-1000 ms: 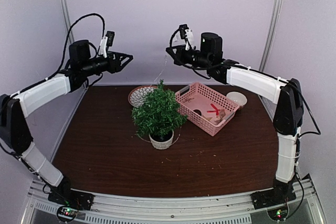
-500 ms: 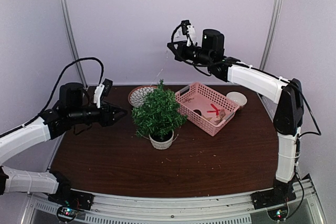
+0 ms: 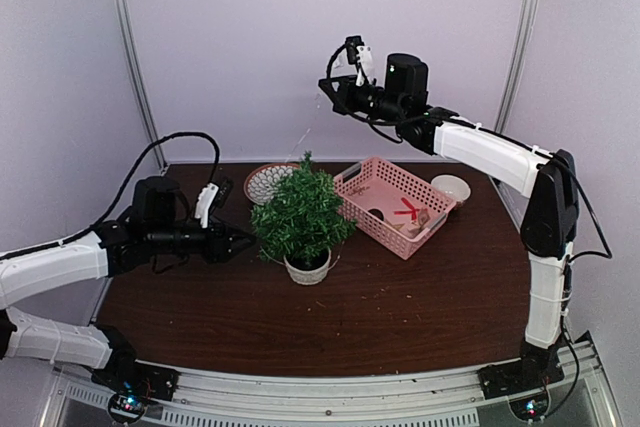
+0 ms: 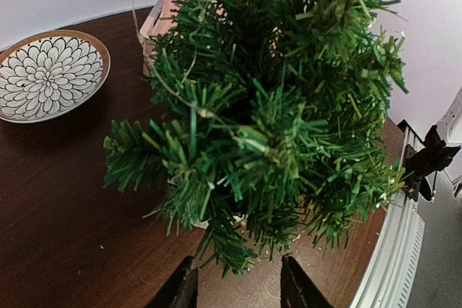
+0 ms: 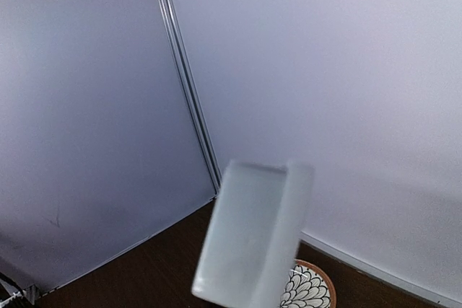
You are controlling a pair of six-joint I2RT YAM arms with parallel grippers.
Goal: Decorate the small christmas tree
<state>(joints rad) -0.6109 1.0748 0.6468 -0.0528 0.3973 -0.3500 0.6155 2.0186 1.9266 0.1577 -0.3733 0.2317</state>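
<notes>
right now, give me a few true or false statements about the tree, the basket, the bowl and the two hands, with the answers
1. The tree stands upright in its pot on the table. True.
2. The pink basket lies to the left of the tree. False: it lies to the tree's right.
3. The left hand is low beside the tree, its fingers apart with nothing between them. True.
4. The right hand rests inside the basket. False: it hangs high above the table, shut.
5. The patterned bowl sits inside the basket. False: it sits on the table behind the tree, to its left.
</notes>
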